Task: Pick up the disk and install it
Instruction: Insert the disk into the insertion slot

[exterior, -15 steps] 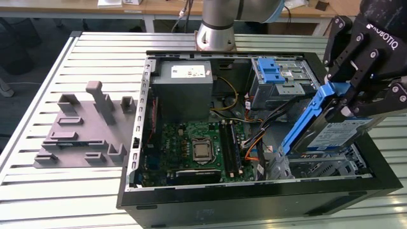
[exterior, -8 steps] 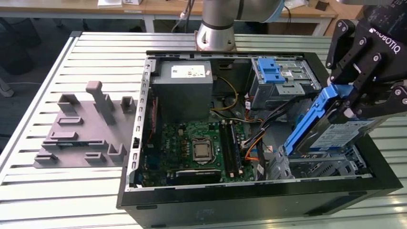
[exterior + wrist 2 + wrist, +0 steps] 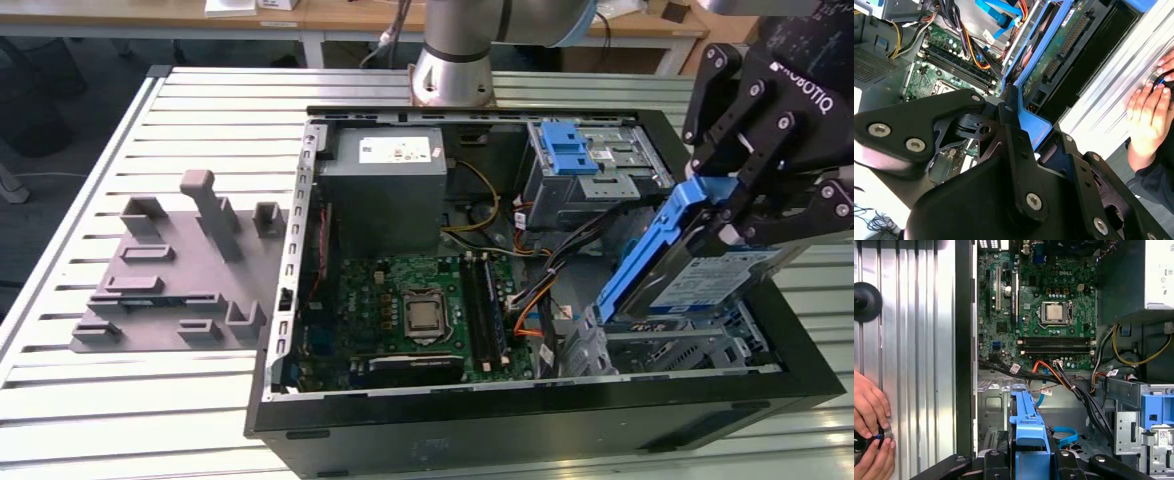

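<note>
My gripper (image 3: 742, 208) is shut on the disk (image 3: 697, 275), a silver drive with a white-and-blue label framed by blue rails. In the exterior view the disk hangs steeply tilted over the grey metal drive bay (image 3: 667, 340) at the front corner of the open computer case (image 3: 534, 410), on the exterior view's right. Its lower end is at the bay's opening. The second wrist view shows the disk's green circuit-board underside (image 3: 1064, 45) ahead of the black fingers (image 3: 1009, 120). In the first wrist view its blue rail (image 3: 1026, 425) points into the bay (image 3: 996, 407).
Orange, black and blue cables (image 3: 534, 290) run beside the bay. The motherboard (image 3: 414, 310), grey power supply (image 3: 387, 160) and a blue-tabbed upper bay (image 3: 574, 150) sit inside the case. A grey fixture plate (image 3: 174, 270) lies on the slatted table. A person's hands (image 3: 869, 410) rest beside the case.
</note>
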`<state>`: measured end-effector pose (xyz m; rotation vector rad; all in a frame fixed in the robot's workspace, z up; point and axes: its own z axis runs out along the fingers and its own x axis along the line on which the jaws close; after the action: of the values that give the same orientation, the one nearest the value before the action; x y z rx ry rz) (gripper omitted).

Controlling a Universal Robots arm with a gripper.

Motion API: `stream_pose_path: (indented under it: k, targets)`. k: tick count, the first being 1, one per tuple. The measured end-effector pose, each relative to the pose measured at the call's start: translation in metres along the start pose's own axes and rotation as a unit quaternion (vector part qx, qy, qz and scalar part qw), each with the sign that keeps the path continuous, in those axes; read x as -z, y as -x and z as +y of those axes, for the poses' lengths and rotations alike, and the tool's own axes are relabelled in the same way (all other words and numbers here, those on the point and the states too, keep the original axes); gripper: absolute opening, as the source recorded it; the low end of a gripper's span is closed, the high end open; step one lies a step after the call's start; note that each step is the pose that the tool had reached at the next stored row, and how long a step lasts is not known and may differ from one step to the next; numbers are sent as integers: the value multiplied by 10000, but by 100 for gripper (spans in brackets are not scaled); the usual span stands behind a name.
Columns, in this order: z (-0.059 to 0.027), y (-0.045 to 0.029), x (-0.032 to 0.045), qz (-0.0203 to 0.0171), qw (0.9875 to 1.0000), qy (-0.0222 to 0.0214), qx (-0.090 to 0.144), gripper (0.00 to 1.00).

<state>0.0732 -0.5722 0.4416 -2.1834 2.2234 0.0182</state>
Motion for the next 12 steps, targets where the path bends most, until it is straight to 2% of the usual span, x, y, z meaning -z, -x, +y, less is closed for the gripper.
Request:
stream_pose_path:
  k: [12]
  targets:
    - [-9,3,-69,-2,10000,0,1,36]
